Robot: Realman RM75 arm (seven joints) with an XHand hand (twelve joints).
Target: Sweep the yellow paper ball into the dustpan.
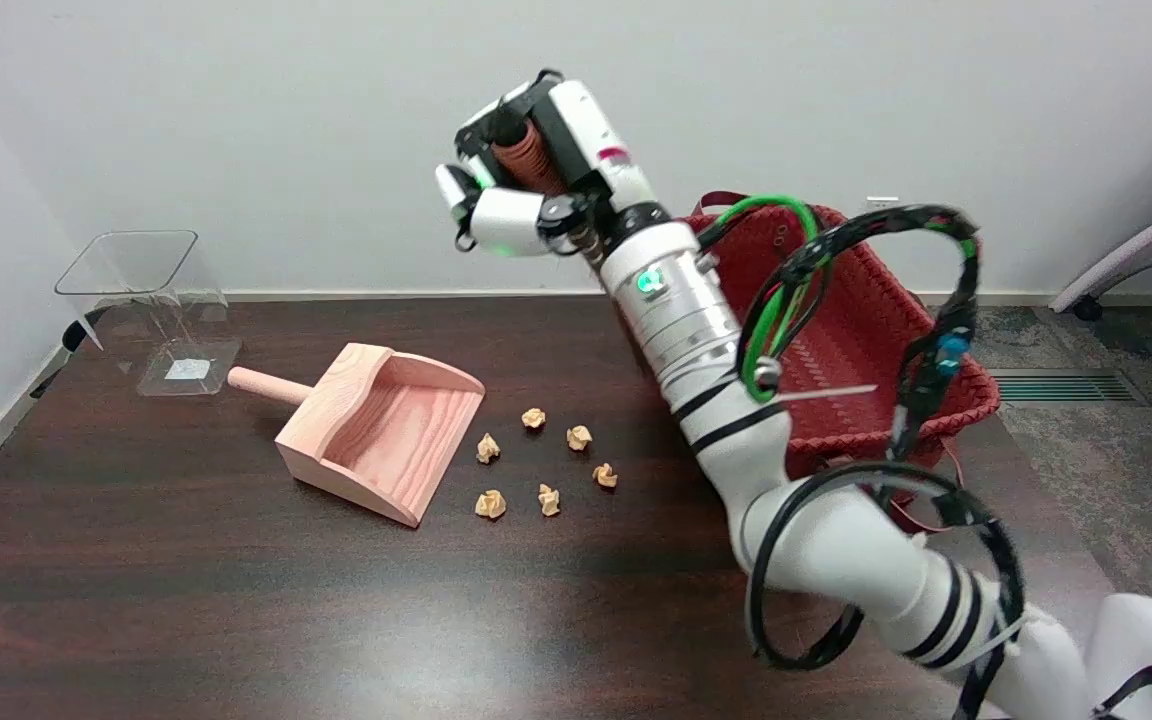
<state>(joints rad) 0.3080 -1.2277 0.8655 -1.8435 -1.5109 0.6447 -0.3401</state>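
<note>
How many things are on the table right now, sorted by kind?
Crumpled yellow paper balls: 6
Pale wooden dustpan: 1
Red woven basket: 1
Clear plastic stand: 1
Total: 9
The right hand grips a brown ribbed handle, off the table.

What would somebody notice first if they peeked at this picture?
Probably the big white right arm rising from the lower right, its right hand held high in the air and gripping something reddish-brown. Next, the wooden dustpan on the dark table, with little yellow paper balls scattered just right of its open mouth. Behind the arm sits a red woven basket.
</note>
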